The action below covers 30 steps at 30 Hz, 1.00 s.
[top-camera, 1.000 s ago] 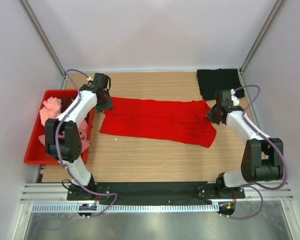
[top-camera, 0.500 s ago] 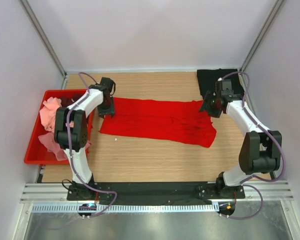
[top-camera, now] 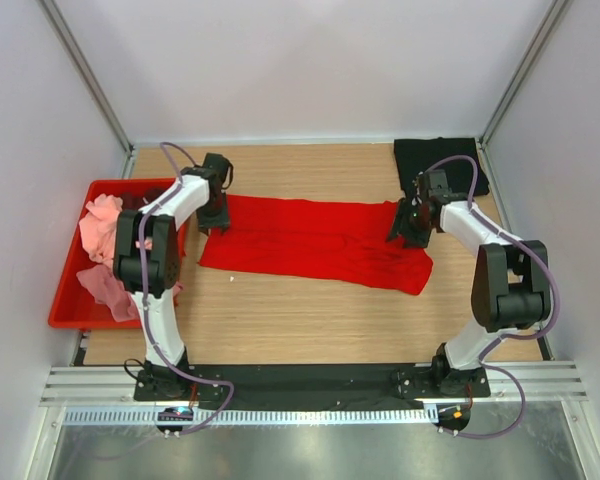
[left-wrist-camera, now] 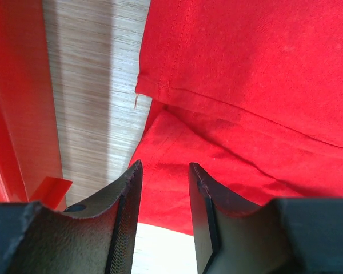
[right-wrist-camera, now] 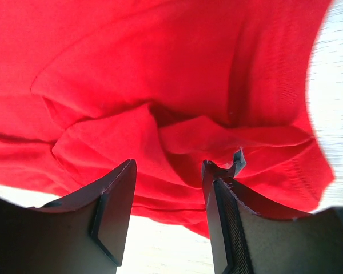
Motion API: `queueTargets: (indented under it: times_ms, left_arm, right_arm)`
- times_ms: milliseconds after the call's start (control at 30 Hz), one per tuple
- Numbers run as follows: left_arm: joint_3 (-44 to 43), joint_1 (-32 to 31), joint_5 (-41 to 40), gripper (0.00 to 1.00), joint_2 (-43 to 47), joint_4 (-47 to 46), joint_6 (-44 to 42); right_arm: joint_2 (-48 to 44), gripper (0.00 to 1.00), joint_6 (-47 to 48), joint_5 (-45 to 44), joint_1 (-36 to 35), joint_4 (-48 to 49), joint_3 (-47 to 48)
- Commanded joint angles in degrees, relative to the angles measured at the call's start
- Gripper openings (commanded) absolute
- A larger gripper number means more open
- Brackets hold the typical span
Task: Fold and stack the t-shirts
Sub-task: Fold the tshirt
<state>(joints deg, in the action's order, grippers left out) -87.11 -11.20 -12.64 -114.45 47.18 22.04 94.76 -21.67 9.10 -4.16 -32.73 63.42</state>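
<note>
The red t-shirt (top-camera: 315,240) lies across the middle of the tabletop (top-camera: 310,320) as a long band, already doubled along its length, its left end close to the crate (top-camera: 64,290) and its right end just in front of the black t-shirt (top-camera: 438,165) that lies flat in the far right corner. Pink t-shirts (top-camera: 102,222) sit heaped in the crate, not yet dealt with.

The left gripper (left-wrist-camera: 164,165) hangs low over the left end with its jaws apart and nothing between them; below it a sleeve hem overlaps a lower layer. The right gripper (right-wrist-camera: 168,165) is likewise spread and empty, poised over the right end, where the cloth is bunched into soft ridges rather than lying smooth.

My reading is that both ends are about to be pinched for a further fold, and the trouble lies in the layers. If either gripper closes on the upper layer only, the lower one would stay on the tabletop and the earlier fold would open as the end lifts. On the right, clamping a ridge instead of the true edge would carry the crumple into the finished stack. On the left the crate wall is near — a drift that way risks nudging it. Unequal lifts would skew the band.
</note>
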Motion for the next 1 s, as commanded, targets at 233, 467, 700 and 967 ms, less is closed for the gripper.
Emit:
queueTargets:
  times_ms: [233, 467, 700, 967]
  left_arm:
    - [-2.27, -0.57, -0.89, 0.40, -1.65, 0.11, 0.19]
    - [-3.06, -1.54, -2.29, 0.39, -2.00, 0.10, 1.07]
    - [-4.91, -1.89, -7.04, 0.39, 0.02, 3.71, 10.73]
    - [-7.98, -2.24, -9.15, 0.40, -4.64, 6.44, 17.06]
  right_arm:
    - [2.18, 0.55, 2.69, 1.44, -2.43, 4.43, 0.57]
    - [2.36, 0.53, 3.48, 0.74, -4.09, 4.69, 0.92]
    - [2.45, 0.52, 3.92, -0.84, -4.63, 4.43, 0.48]
    - [2.36, 0.51, 3.65, -1.02, -5.50, 4.52, 0.57]
